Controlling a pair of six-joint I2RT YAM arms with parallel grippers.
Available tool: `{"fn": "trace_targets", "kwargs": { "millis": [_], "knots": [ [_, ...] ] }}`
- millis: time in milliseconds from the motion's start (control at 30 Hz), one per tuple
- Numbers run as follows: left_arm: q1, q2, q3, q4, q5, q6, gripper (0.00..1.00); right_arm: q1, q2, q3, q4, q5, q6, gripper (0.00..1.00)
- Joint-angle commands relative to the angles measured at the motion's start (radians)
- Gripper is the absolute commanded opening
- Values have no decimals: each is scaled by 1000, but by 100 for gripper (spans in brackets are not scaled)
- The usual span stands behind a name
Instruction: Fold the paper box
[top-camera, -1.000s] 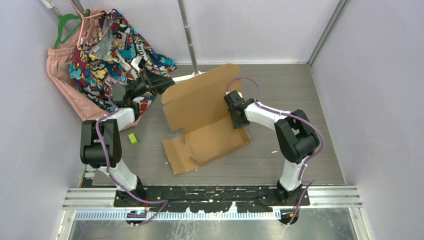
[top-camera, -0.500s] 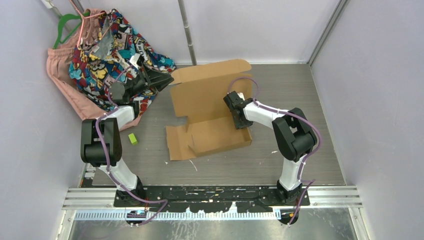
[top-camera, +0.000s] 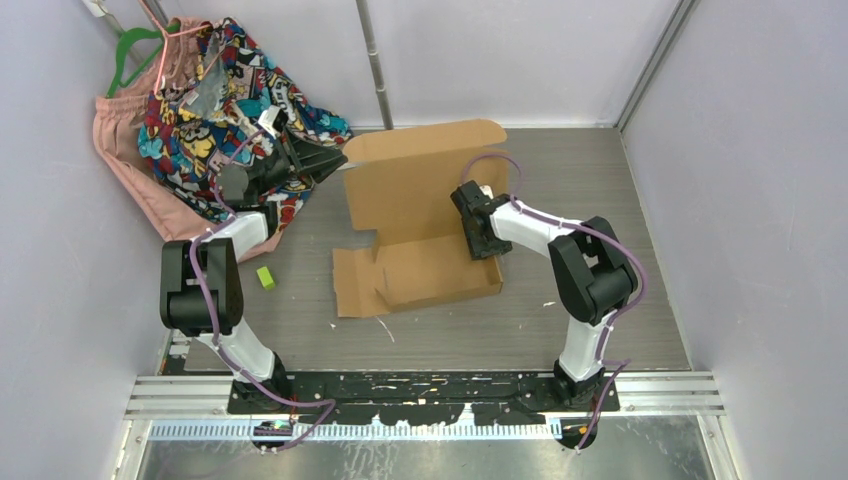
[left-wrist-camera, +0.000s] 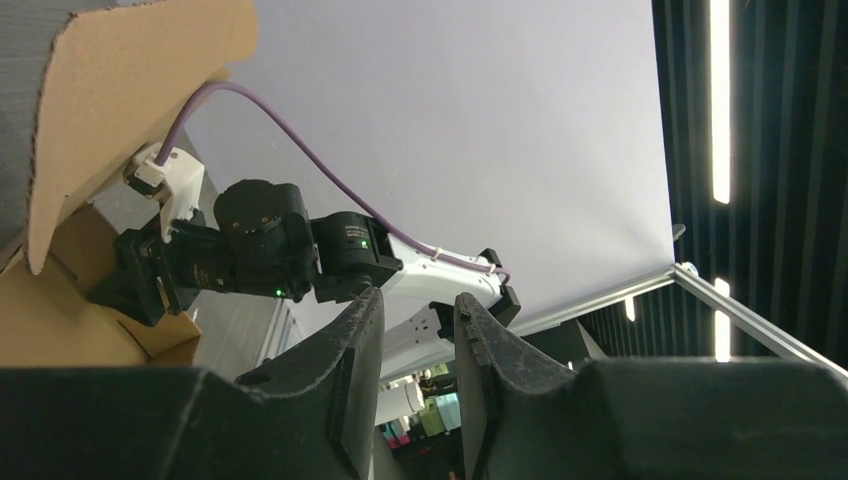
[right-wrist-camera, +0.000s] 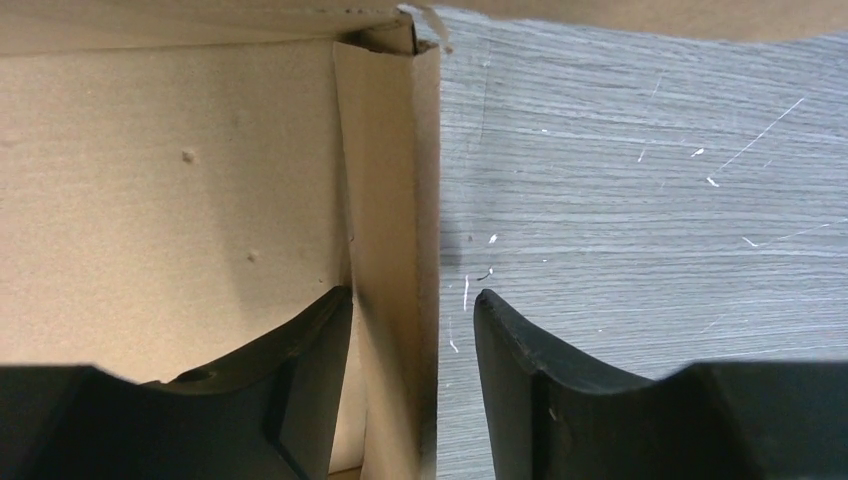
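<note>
The paper box (top-camera: 420, 200) is brown corrugated cardboard, half formed in the middle of the table. Its big back panel stands raised behind a low tray with a flat flap at the left. My right gripper (top-camera: 484, 246) is at the tray's right side wall. In the right wrist view that wall (right-wrist-camera: 395, 200) stands between the open fingers of my right gripper (right-wrist-camera: 412, 292), with a gap on the right. My left gripper (top-camera: 335, 160) hovers by the raised panel's upper left corner. In the left wrist view my left gripper (left-wrist-camera: 418, 294) is open and empty, with cardboard (left-wrist-camera: 120, 90) off to its left.
A heap of colourful printed cloth (top-camera: 230, 100) and a pink garment (top-camera: 125, 150) on a green hanger (top-camera: 130, 50) fill the back left corner. A small green block (top-camera: 265, 277) lies by the left arm. A metal pole (top-camera: 375, 70) rises behind the box. Walls close in on the sides.
The box has swung square to the table, its raised panel turning with it. The right gripper's jaws have widened round the side wall.
</note>
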Motion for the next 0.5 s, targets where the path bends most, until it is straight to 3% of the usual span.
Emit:
{"fn": "trace_targets", "kwargs": {
  "millis": [0,167,367,467],
  "knots": [
    [5,-47,1,65,10,4,33,-6,-77,-2,2,-49,33,54],
    [5,-48,1,66,9,3,33,-22,-115,-21,36,-123,48,58],
    [5,-54,-2,65,8,1,32,-26,-127,-21,23,-111,52,55],
    [5,-58,-3,66,8,0,32,-33,-129,-34,20,-101,55,48]
  ]
}}
